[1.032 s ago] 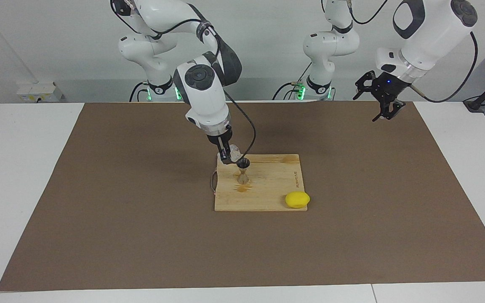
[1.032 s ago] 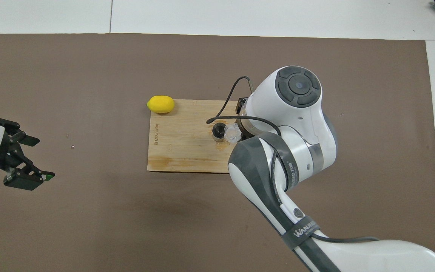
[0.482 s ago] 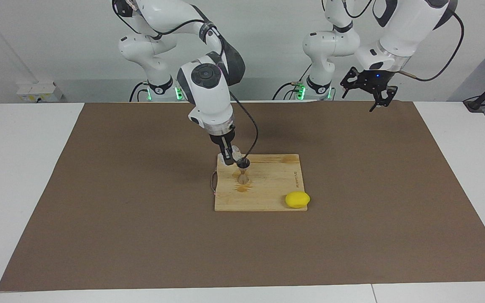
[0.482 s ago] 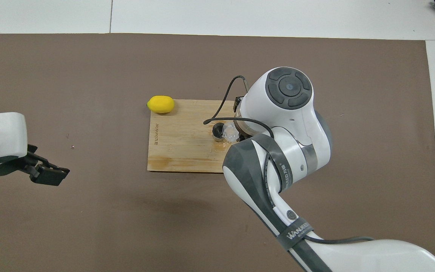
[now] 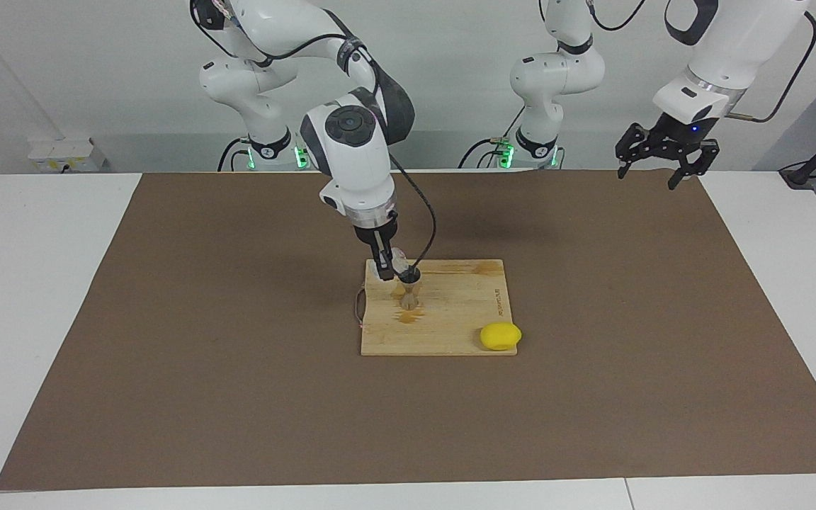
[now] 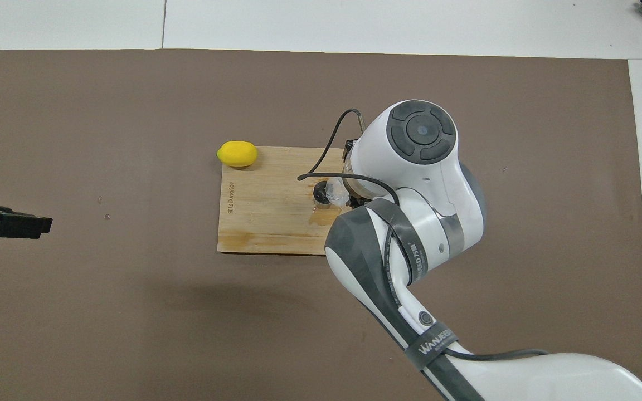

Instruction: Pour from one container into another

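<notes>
- Brown mat (image 5: 238, 354) covers the table; a wooden board (image 5: 450, 333) keeps spills off it.
- Right gripper (image 5: 388, 268), shut on the tilted glass cup (image 5: 398, 259), holds it over the jigger (image 5: 409, 289) to pour.
- Left gripper (image 5: 665, 150) waits open and empty over the mat's corner.

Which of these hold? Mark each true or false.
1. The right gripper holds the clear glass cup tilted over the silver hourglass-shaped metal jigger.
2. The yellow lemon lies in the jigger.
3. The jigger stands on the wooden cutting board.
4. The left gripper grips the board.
1. True: right gripper, clear glass cup, silver hourglass-shaped metal jigger.
2. False: the yellow lemon lies at the corner of the wooden cutting board, apart from the jigger.
3. True.
4. False: the left gripper hangs open in the air, holding nothing.
</notes>
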